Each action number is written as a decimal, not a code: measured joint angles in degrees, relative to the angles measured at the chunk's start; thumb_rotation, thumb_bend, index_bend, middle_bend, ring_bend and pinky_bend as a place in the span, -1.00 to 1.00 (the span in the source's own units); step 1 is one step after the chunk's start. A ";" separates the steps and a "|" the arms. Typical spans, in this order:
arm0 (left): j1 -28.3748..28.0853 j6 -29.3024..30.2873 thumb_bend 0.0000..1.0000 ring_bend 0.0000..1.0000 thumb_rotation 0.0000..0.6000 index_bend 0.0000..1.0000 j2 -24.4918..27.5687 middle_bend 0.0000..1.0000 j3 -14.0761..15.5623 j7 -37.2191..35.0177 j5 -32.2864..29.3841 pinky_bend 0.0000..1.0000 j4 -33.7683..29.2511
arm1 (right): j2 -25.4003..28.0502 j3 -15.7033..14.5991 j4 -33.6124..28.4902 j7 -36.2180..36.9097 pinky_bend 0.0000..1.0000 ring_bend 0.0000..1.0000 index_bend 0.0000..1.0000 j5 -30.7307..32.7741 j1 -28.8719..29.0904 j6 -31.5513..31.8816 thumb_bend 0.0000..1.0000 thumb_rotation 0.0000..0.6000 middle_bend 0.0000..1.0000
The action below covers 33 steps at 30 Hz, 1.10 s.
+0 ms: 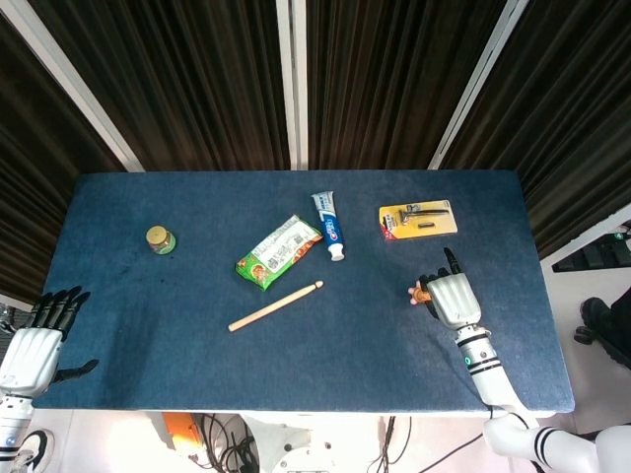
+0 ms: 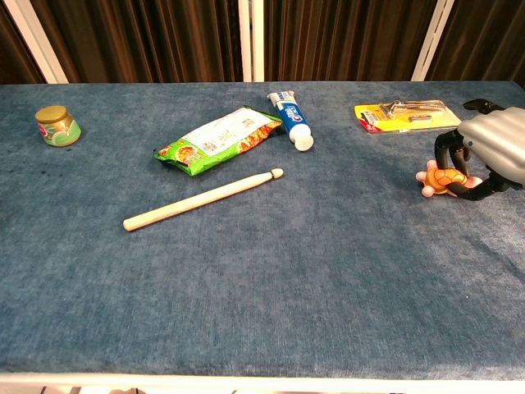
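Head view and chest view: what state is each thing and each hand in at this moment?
Toy turtle: tilted, pinched by the right hand.
Right hand: fingers curled around the toy turtle.
Left hand: fingers spread, holding nothing, off the table's near left corner.
Drumstick: lying flat.
Snack packet: lying flat, looks sealed.
Toothpaste tube: lying flat, cap on.
Small jar: upright, lid on.
Razor pack: lying flat, looks unopened.

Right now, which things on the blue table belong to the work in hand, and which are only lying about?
In hand:
- small orange toy turtle, gripped by the right hand

Lying about:
- wooden drumstick
- green snack packet
- white and blue toothpaste tube
- yellow razor card pack
- small gold-lidded jar
- left hand, open at the table's edge
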 measured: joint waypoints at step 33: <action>-0.19 -0.85 -1.00 -1.00 1.00 -0.87 -0.17 -1.00 0.22 -0.14 -0.47 -1.00 0.18 | 4.22 -0.37 -5.15 2.26 -1.00 -0.49 0.43 2.12 0.53 -5.39 -0.35 1.00 0.31</action>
